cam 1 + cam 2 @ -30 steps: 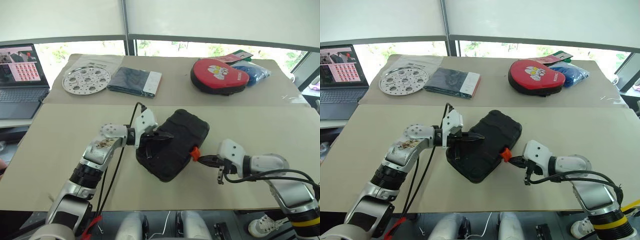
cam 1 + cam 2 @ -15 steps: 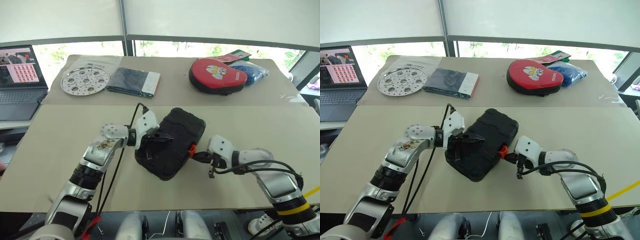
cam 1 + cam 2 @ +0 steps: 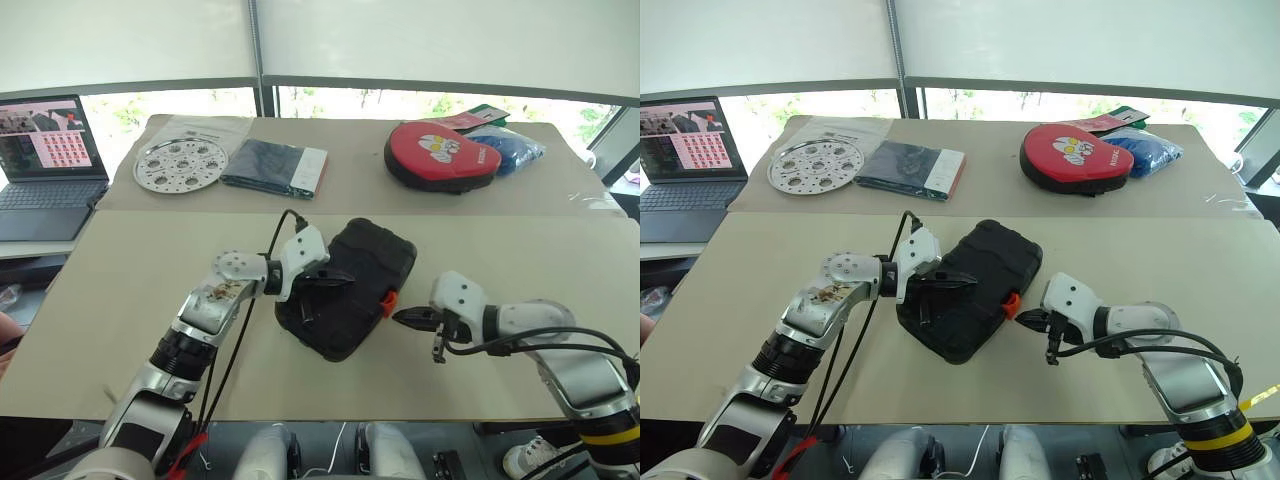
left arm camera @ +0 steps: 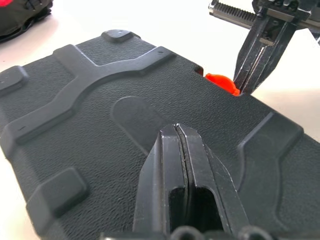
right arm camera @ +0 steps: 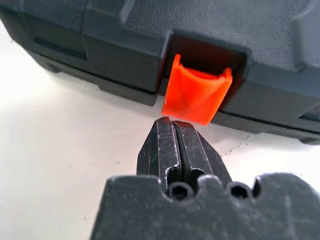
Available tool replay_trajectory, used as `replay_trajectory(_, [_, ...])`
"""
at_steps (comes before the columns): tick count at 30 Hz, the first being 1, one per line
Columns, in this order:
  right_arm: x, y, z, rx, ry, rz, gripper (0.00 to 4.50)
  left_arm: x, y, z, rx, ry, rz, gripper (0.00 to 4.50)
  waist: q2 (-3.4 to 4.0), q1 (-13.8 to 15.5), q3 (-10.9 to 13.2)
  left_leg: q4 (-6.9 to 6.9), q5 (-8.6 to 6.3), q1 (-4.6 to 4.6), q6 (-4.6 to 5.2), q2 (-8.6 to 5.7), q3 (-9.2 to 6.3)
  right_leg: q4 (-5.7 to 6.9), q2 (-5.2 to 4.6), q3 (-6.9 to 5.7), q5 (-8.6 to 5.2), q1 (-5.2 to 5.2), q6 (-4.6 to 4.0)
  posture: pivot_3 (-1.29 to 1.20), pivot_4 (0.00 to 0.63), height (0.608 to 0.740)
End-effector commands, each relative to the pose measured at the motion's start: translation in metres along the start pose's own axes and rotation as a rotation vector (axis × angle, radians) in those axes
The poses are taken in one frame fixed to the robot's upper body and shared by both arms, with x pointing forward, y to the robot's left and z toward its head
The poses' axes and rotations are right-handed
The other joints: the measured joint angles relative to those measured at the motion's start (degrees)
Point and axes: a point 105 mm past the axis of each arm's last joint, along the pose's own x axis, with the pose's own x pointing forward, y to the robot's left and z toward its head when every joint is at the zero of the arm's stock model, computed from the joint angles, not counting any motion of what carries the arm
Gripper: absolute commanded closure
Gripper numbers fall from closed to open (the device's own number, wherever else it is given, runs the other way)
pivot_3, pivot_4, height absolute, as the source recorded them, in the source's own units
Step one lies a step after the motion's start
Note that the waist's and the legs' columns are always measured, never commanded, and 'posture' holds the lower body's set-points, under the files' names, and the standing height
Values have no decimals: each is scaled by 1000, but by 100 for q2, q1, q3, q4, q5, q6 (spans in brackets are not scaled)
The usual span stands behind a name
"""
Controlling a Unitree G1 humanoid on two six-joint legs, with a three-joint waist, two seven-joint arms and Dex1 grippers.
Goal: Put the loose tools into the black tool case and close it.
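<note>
Right gripper (image 5: pixel 172 131) is pinched fully closed with nothing between its fingers, and I have its tip just short of the orange latch (image 5: pixel 196 95) on the case (image 3: pixel 345 285); from my head view it comes in from the case's 4 o'clock side. Whether the tip actually touches the latch I cannot tell. Left gripper (image 4: pixel 177 131) is also pinched closed and empty, its tip resting on the ribbed lid near the middle, reaching in from 9 o'clock. I see the case shut, lying at an angle in the middle of the near table (image 3: pixel 120 290). On the far table, at 11 o'clock from the case, sit a dark packet (image 3: pixel 273 165) with a white edge and a perforated metal disc (image 3: pixel 181 164); at 1 o'clock lies a red pouch (image 3: pixel 440 156) with a blue bag (image 3: pixel 512 147) just beside it. A laptop (image 3: pixel 45 155) stands open at far left.
</note>
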Motion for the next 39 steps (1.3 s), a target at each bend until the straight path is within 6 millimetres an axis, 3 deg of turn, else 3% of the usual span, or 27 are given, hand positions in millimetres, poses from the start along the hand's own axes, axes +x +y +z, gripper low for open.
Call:
replay_trajectory(1, [5, -4, 13, -33, -47, -11, 4495, 9, -14, -37, -99, 117, -52, 4445, -6, -16, -6, 0, 0, 0, 0, 0, 0, 0, 1, 0, 0, 0, 0, 0, 150, 740])
replay_trajectory(22, [33, -8, 38, -73, -200, -20, 4495, 4, -21, -61, -169, 219, -89, 4445, -24, -194, -29, -33, -9, 62, 15, 15, 5, 15, 20, 30, 9, 13, -28, 0, 150, 740])
replay_trajectory(28, [43, -9, 19, -34, -166, -29, 4495, 3, -23, -66, -201, 229, -80, 4445, -27, -202, -33, -41, -3, 72, 5, 21, 5, 17, 28, 35, 11, 12, -38, 0, 150, 740])
replay_trajectory(33, [44, -15, 25, -38, -204, -56, 4495, 0, -23, -68, -207, 233, -70, 4445, -25, -193, -34, -44, -2, 69, 3, 21, 5, 17, 27, 37, 10, 8, -42, 0, 150, 740])
replay_trajectory(35, [39, -14, 27, -40, -215, -54, 4495, -3, -21, -68, -201, 224, -50, 4445, -25, -194, -34, -45, -1, 69, 2, 21, 5, 17, 25, 37, 10, 7, -43, 0, 150, 740])
replay_trajectory(39, [21, -7, 16, -41, -204, -39, 4495, -14, -11, -39, -175, 24, 6, 4445, -16, -184, -36, -52, -2, 68, 2, 22, 5, 17, 21, 38, 7, 1, -47, 0, 150, 740])
